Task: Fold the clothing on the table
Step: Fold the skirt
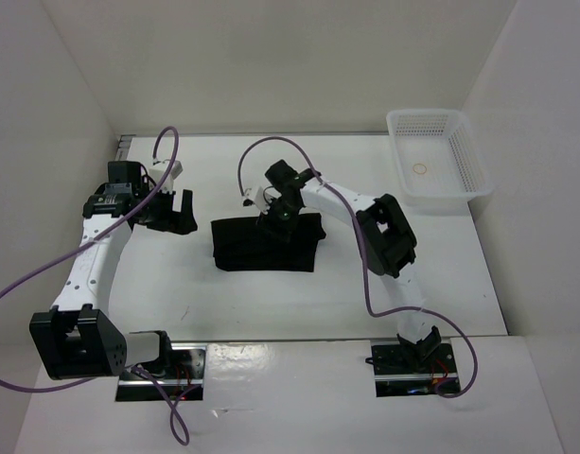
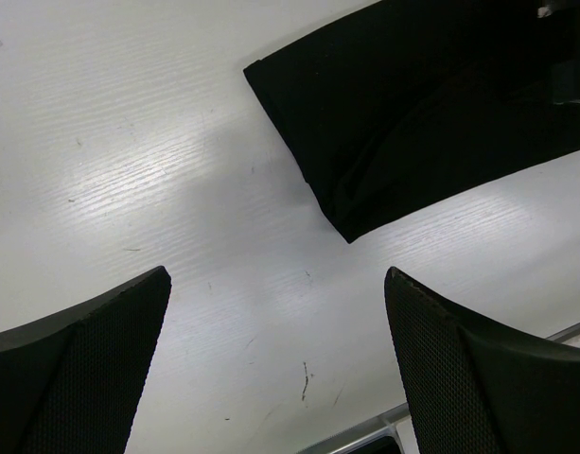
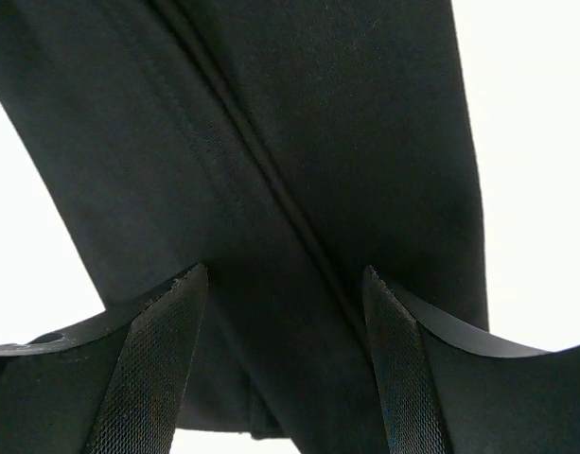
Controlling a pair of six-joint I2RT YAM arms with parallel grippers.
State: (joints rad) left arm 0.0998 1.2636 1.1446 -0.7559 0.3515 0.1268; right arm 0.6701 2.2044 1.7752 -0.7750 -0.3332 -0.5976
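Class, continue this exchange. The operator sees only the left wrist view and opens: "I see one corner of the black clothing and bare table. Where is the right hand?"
Observer: The right hand is open over the far edge of the clothing.
Operator: What shape is the whole garment?
Observer: The top view shows a compact, roughly rectangular bundle in the middle of the table.
Operator: Anything else out there?
Observer: A white mesh basket stands at the far right corner.

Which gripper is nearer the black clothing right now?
Right. The right gripper is directly over the clothing, jaws open above it. The left gripper is off to the clothing's left, over the table, apart from it.
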